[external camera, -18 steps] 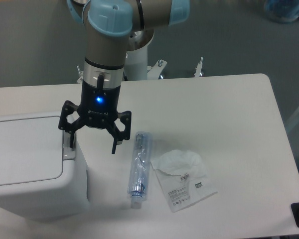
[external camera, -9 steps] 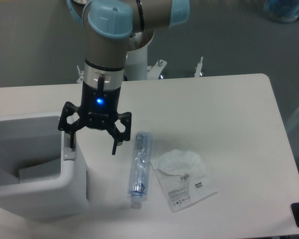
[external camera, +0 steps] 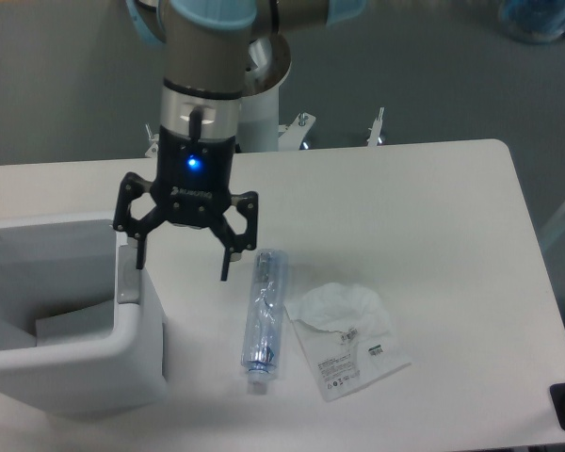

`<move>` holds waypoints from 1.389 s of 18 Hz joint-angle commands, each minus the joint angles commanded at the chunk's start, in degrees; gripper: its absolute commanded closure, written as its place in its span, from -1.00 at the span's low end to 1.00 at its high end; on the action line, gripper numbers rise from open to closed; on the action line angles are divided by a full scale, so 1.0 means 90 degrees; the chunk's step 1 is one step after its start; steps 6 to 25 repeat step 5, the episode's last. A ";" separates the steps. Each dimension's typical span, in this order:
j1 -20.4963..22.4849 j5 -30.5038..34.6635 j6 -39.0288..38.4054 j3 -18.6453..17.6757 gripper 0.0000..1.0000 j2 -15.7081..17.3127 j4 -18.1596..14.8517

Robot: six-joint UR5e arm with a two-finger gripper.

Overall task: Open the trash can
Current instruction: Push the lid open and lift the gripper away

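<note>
Camera view gives us the trash can (external camera: 71,363) at the near left of the table (external camera: 433,217), its top open – inside we see grey walls and a pale flat piece low down, which we cannot identify. It is boxy, white, with rounded corners; its long axis we cannot tell. Our gripper (external camera: 181,270) hovers over its right rim by the grey tab (external camera: 126,281), fingers spread, grasping nothing – a clear bottle (external camera: 263,318) lies right

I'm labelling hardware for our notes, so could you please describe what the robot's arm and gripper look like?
The arm is grey and silver with light-blue joint caps. The gripper is black, with a glowing blue light on its body and two angular, open-framed black jaws. No cables show.
</note>
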 joint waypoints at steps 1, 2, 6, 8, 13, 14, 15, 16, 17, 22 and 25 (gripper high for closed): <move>0.0069 0.0145 0.0000 0.0000 -1.00 0.0000 0.0000; 0.0137 0.0446 0.0010 0.0000 -1.00 -0.0010 0.0000; 0.0186 0.1550 0.0429 -0.0009 -1.00 -0.0068 -0.0020; 0.0186 0.1550 0.0429 -0.0009 -1.00 -0.0068 -0.0020; 0.0186 0.1550 0.0429 -0.0009 -1.00 -0.0068 -0.0020; 0.0186 0.1550 0.0429 -0.0009 -1.00 -0.0068 -0.0020; 0.0186 0.1550 0.0429 -0.0009 -1.00 -0.0068 -0.0020; 0.0186 0.1550 0.0429 -0.0009 -1.00 -0.0068 -0.0020; 0.0186 0.1550 0.0429 -0.0009 -1.00 -0.0068 -0.0020; 0.0186 0.1550 0.0429 -0.0009 -1.00 -0.0068 -0.0020; 0.0186 0.1550 0.0429 -0.0009 -1.00 -0.0068 -0.0020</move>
